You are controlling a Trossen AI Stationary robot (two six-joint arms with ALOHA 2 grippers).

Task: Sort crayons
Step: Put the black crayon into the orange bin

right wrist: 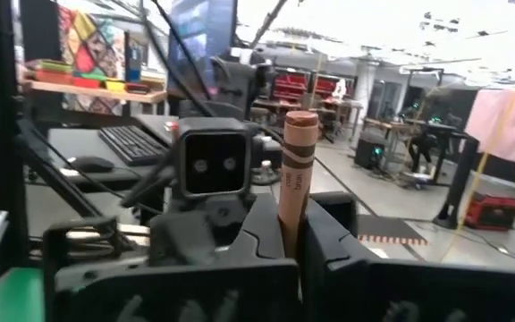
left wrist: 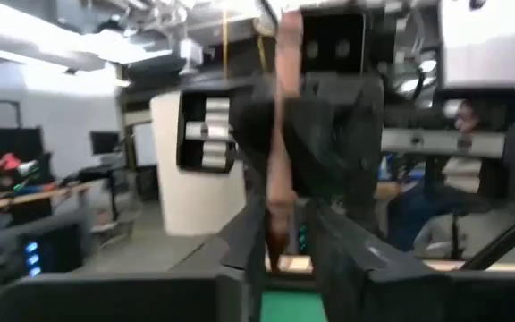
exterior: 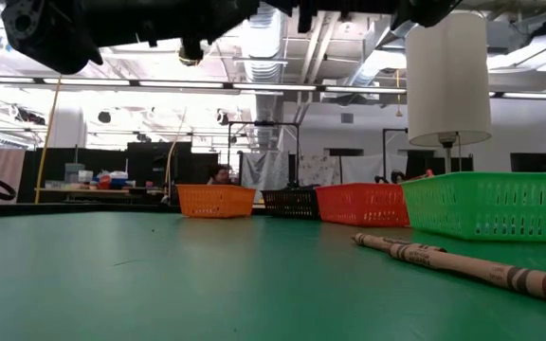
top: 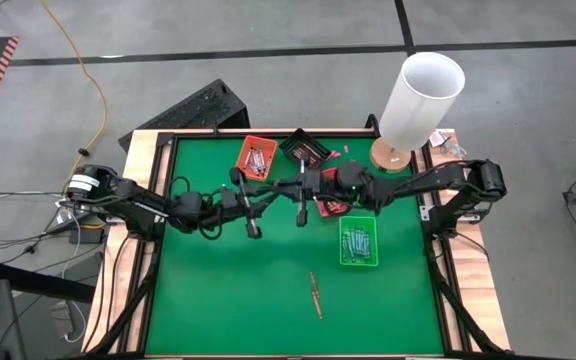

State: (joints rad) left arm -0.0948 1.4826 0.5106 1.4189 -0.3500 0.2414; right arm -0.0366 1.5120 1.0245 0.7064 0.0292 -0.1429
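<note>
Upright, brown crayon [right wrist: 299, 170] between right jaws.

Both arms are reaching toward the middle of the table [top: 208, 300], the left gripper [top: 253, 228] just beside the right gripper [top: 301, 215]. A crayon [right wrist: 297, 174] is standing upright between the right gripper's fingers. Behind them, three baskets [top: 256, 157] are sitting in a row. A fourth basket [top: 357, 241] is lying to the right. Near the front, another crayon [top: 315, 295] is lying alone. A lamp [top: 420, 100] is standing at the far right corner.

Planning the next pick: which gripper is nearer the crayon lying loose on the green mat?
Left, narrowly. The left gripper hangs above the mat, up and slightly left of the loose crayon in the high view; the right gripper is higher.
</note>
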